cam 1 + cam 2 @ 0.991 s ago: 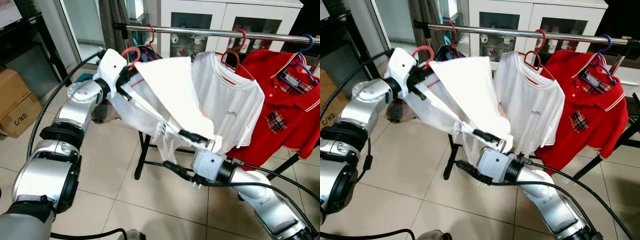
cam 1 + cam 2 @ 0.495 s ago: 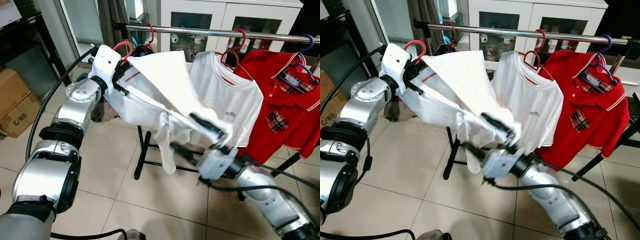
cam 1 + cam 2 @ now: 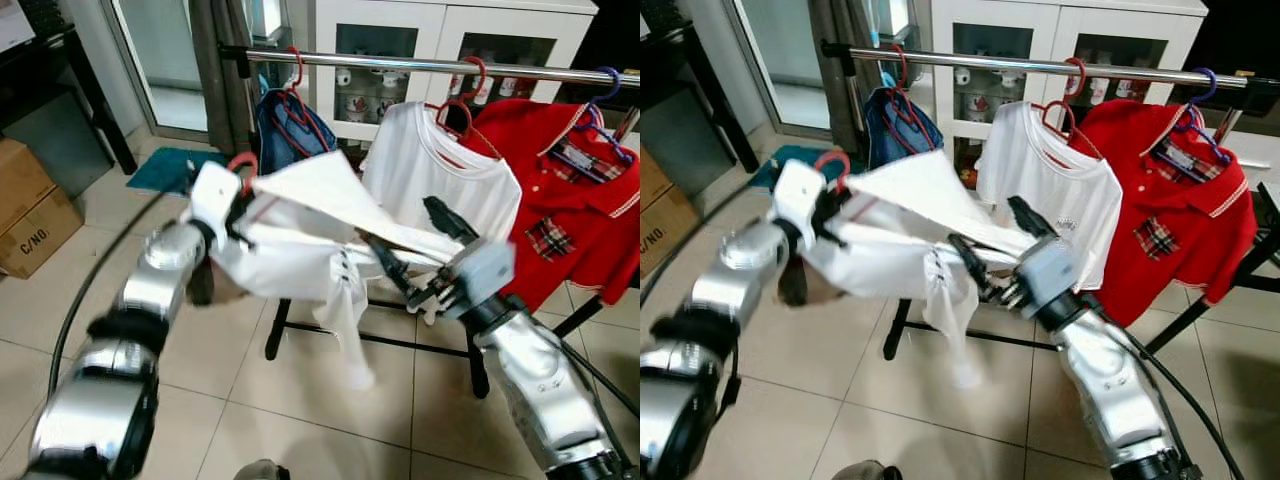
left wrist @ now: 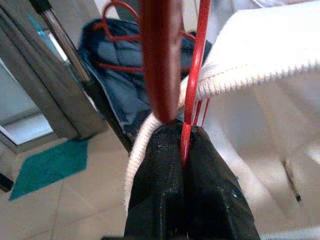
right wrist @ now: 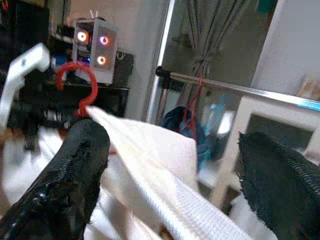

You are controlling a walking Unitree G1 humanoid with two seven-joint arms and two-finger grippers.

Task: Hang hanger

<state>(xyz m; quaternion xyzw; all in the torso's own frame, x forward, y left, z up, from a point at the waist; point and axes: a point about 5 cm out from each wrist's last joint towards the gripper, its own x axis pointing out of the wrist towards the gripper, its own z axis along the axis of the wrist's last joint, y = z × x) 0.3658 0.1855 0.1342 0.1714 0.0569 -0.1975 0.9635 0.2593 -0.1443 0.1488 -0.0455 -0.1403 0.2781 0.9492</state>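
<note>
The red hanger (image 3: 243, 163) with a white shirt (image 3: 300, 240) draped on it sits below and in front of the rail (image 3: 420, 64), not on it — its hook pokes up just above the left gripper (image 3: 232, 205), whose fingers (image 4: 165, 165) are pinched tight on the hanger's thin red wire at the shirt's ribbed collar. The shirt spreads rightward from that grip in a stretched sheet, with a loose tail hanging toward the floor (image 3: 300, 400). The right gripper (image 3: 410, 245) is at the shirt's far edge, its two black fingers (image 5: 75, 165) spread wide apart with the white hem passing between them; whether either finger touches the cloth I cannot tell. Behind, on the rail, hang a dark blue garment (image 3: 290, 125) on a red hanger at the left, a white T-shirt (image 3: 440, 175) on another red hanger in the middle, and a red polo (image 3: 570, 190) with a plaid patch on a purple hanger at the right. A white glass-door cabinet (image 3: 400, 40) stands behind the rail, a cardboard box (image 3: 30, 210) sits on the floor at the far left, and a teal mat (image 3: 165, 168) lies beyond the left arm
</note>
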